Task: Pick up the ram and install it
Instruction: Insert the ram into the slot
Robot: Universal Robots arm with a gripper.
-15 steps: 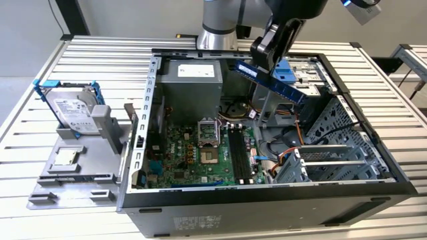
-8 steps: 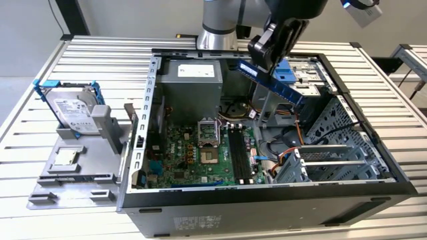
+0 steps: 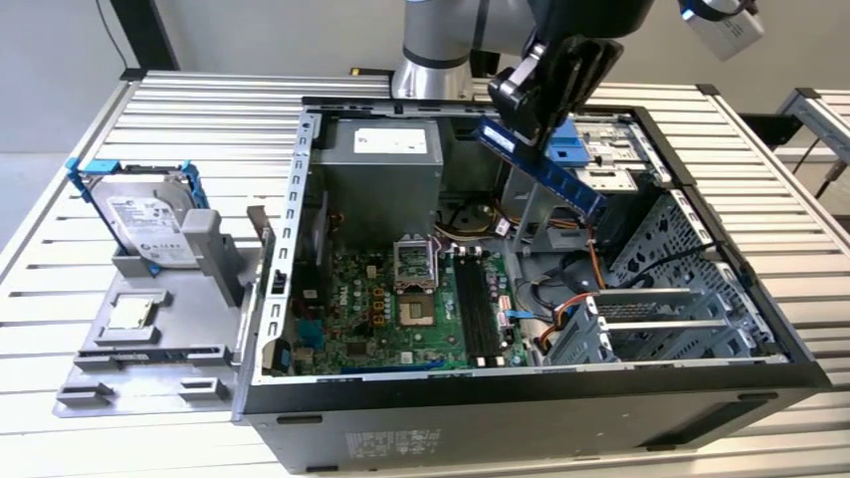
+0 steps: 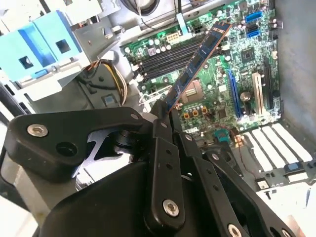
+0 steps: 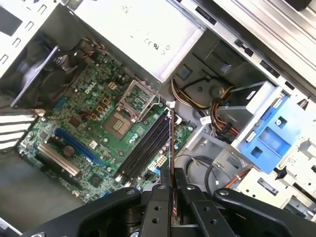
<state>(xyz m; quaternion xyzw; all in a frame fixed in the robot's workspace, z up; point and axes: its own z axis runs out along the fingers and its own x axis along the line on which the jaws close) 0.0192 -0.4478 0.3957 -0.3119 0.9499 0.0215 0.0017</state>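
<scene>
**Ram in the jaws, above the open case**

Slatted metal table (image 3: 199,110) carries a computer case (image 3: 531,408) laid on its side with the cover off, so the green motherboard (image 3: 398,309) faces up and can be reached from above. Off to the exterior view's left, a hard drive (image 3: 133,214) in a blue frame stands on a grey holder (image 3: 146,329), well apart from the work.

The gripper (image 3: 525,124) hangs over the far part of the case, near the grey power supply (image 3: 385,149). Its jaws are closed narrow on one end of the ram (image 3: 564,184), which leaves most of the blue stick free beyond the fingertips. The ram is in the air and tilted, touching nothing but the jaws.

In the second wrist view the ram (image 4: 197,61) juts out from the gripper (image 4: 163,111) across the board. In the first wrist view it (image 5: 171,148) appears edge-on, a thin line rising from the gripper (image 5: 170,190) beside the long black slots (image 5: 145,148). All the slots (image 3: 479,309) look empty, so by my reading the pick-up is done and the installing is not.
</scene>
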